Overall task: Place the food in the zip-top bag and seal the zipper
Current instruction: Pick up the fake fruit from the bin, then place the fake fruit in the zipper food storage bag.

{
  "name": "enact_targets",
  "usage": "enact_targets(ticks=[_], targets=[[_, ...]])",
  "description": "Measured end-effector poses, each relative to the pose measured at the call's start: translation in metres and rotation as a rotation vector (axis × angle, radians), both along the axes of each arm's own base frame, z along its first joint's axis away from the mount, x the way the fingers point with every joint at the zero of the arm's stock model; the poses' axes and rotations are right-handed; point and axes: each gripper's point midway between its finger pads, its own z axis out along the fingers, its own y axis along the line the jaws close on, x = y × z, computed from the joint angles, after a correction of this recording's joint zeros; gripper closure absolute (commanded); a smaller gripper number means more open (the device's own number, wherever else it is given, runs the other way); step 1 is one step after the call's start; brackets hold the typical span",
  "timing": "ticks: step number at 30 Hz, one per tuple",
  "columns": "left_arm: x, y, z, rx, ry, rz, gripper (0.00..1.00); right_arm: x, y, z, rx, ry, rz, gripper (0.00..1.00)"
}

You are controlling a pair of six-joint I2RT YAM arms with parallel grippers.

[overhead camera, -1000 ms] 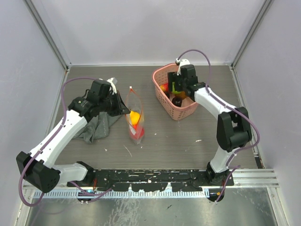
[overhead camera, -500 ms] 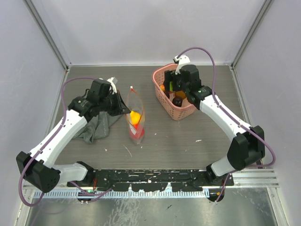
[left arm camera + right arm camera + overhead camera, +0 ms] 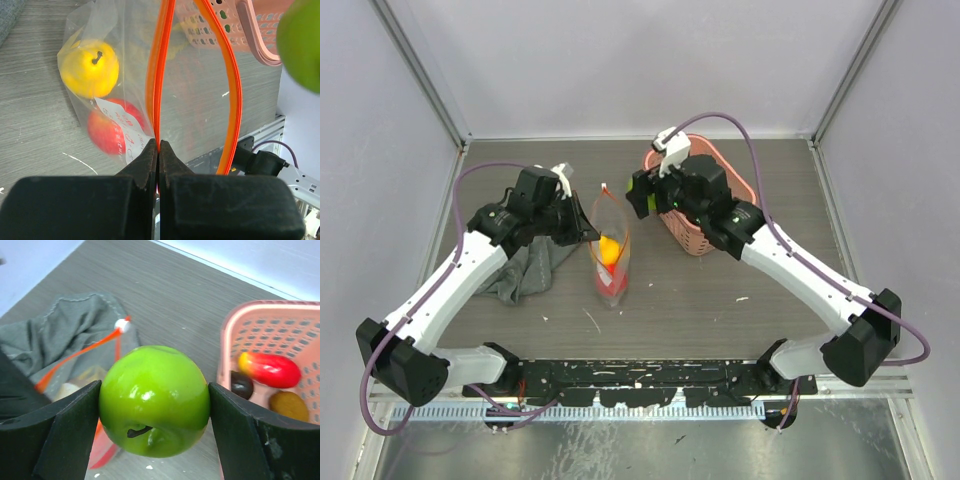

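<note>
The clear zip-top bag lies mid-table with its mouth held open. It holds a yellow fruit and a red fruit. My left gripper is shut on one side of the red-orange zipper. The other side of the strip bows away. The white slider tab sits at the far end. My right gripper is shut on a green apple and holds it in the air between the pink basket and the bag's mouth. The apple also shows in the left wrist view.
The pink basket stands at the back right, holding a red-yellow piece, a dark piece and a brownish piece. A grey cloth lies under my left arm, left of the bag.
My right gripper has come up out of the basket with the green apple and moved left toward the bag. My left gripper has kept its hold on the zipper.
</note>
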Motion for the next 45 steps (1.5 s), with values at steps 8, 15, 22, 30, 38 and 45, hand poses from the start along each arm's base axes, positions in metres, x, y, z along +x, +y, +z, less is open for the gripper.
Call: enact_targets(ticks=[8,15,22,30,38,45], targets=[[0.000,0.000,0.001,-0.001,-0.001,0.000,1.00,-0.045,0.055,0.015,0.060,-0.019,0.187,0.36],[0.000,0.000,0.001,-0.001,-0.001,-0.001,1.00,-0.057,0.072,0.026,0.119,-0.028,0.247,0.34],[0.000,0.000,0.001,-0.002,-0.001,0.000,1.00,-0.052,0.081,-0.001,0.107,0.033,0.241,0.27],[0.000,0.000,0.001,-0.003,0.000,0.002,1.00,-0.050,0.084,-0.037,0.059,0.107,0.234,0.19],[0.000,0.000,0.002,-0.004,-0.002,0.002,1.00,-0.052,0.082,-0.044,0.046,0.121,0.233,0.10],[0.000,0.000,0.002,-0.005,-0.004,0.002,1.00,-0.053,0.082,-0.044,0.040,0.115,0.244,0.03]])
